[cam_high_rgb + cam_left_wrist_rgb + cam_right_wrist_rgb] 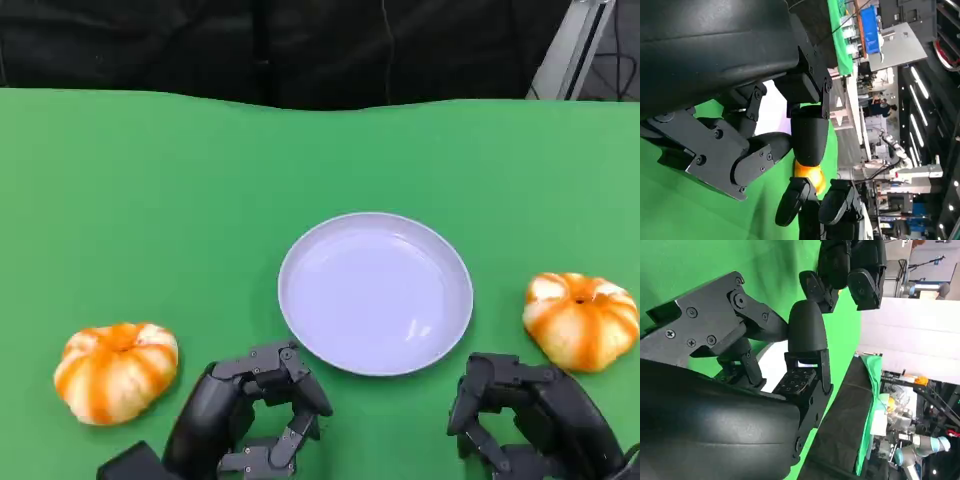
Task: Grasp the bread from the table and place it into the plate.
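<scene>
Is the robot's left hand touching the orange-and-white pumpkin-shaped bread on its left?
Apart. In the head view a strip of green tablecloth shows between the left hand and the orange-and-white pumpkin-shaped bread.

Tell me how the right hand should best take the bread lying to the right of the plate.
Probably from above, fingers straddling the round, domed bread across its widest part. It sits flat on the green table, apart from the plate, just ahead of the right hand, with free cloth on its near and plate sides.
</scene>
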Tool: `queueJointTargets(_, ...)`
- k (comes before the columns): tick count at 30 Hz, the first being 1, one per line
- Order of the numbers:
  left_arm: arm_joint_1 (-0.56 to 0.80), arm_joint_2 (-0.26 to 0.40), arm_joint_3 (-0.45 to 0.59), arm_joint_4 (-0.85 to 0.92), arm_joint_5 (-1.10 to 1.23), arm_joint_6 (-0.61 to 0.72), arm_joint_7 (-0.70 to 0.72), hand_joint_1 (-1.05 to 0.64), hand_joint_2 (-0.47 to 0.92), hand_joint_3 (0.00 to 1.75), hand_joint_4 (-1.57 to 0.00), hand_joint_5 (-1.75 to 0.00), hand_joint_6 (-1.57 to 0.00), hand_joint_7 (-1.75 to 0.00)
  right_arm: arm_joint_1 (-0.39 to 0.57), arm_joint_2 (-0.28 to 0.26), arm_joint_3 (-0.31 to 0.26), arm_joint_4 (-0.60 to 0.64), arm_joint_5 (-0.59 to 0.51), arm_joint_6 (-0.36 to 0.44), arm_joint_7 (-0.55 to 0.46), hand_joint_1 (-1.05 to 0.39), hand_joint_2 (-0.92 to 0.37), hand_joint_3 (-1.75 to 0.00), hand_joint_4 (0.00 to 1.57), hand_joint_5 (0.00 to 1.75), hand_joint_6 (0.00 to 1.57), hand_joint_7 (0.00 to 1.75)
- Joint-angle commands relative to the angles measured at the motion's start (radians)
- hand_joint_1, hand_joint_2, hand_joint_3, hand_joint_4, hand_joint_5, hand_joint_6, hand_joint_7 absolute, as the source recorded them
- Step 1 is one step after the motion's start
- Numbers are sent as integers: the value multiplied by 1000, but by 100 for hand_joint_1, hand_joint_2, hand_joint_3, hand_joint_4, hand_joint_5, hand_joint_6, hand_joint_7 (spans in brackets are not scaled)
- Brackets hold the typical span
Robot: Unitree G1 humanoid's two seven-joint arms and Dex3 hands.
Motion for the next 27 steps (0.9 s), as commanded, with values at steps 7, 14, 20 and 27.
queueJointTargets(7, -16, 5, 23, 11, -8, -25, 13, -21, 66, 84, -90, -89, -108, -38, -8, -8, -9, 7, 5, -13, -5, -14, -57, -103, 80, 162, 81, 135)
queueJointTargets(14, -2, 0, 38, -22, -13, 10, 32, -26, 66, 75, -104, -22, -103, -1, -12, -9, -8, 12, -3, -21, -11, -14, -58, -101, 81, 159, 82, 134)
queueJointTargets(20, 15, 3, 37, -67, -19, 35, 32, -25, 64, 71, -99, -8, -91, 0, -9, -12, -6, 10, -16, -26, -25, -13, -58, -101, 82, 155, 82, 133)
queueJointTargets(27, 56, 8, 24, -185, -124, 67, -43, -36, 92, 13, -92, 0, -82, 0, -6, -7, -3, 12, 3, -27, -6, -11, -59, -102, 84, 155, 82, 132)
